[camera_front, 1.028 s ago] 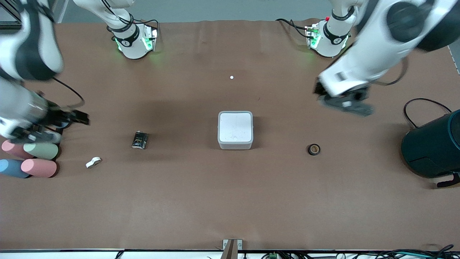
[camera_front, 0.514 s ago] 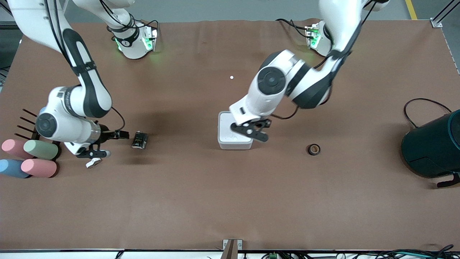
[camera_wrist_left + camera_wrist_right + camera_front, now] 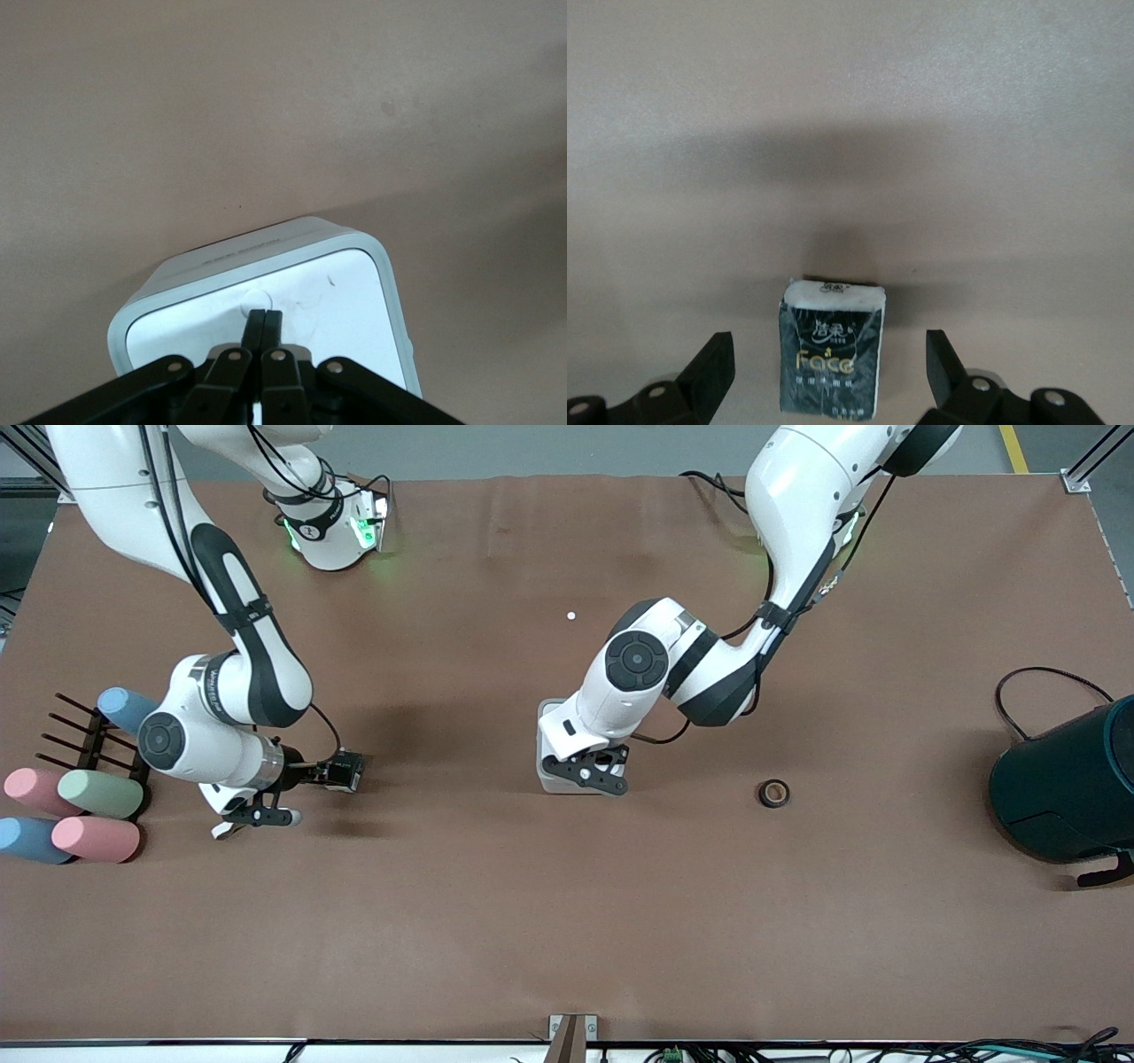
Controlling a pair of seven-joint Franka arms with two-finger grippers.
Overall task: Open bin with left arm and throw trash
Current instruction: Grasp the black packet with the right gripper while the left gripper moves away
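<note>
**A:** Front view first, please. Where is my left gripper (image 3: 592,775)?

**B:** It is in the middle of the frame, low over the bin (image 3: 551,781), on the edge of the lid that is lower in the picture. Most of the bin is hidden under your wrist.

**A:** In my left wrist view my fingers (image 3: 263,329) are pressed together, nothing between them, and the tips are at the small round mark on the flat lid of the bin (image 3: 354,292). The lid lies closed.

**B:** And your right gripper (image 3: 301,793)?

**A:** It is at the middle left of the front view. My right wrist view shows the fingers (image 3: 713,367) wide apart, with the dark wrapper (image 3: 832,359) lying on the table between them, not touched.

**B:** I see the wrapper (image 3: 345,771) there. The white twisted piece (image 3: 221,830) shows just below that gripper. The tape ring (image 3: 774,793) lies right of the bin, well apart. The pastel cylinders (image 3: 99,794) are at the left edge, the dark cylinder (image 3: 1067,784) at the right edge.
</note>
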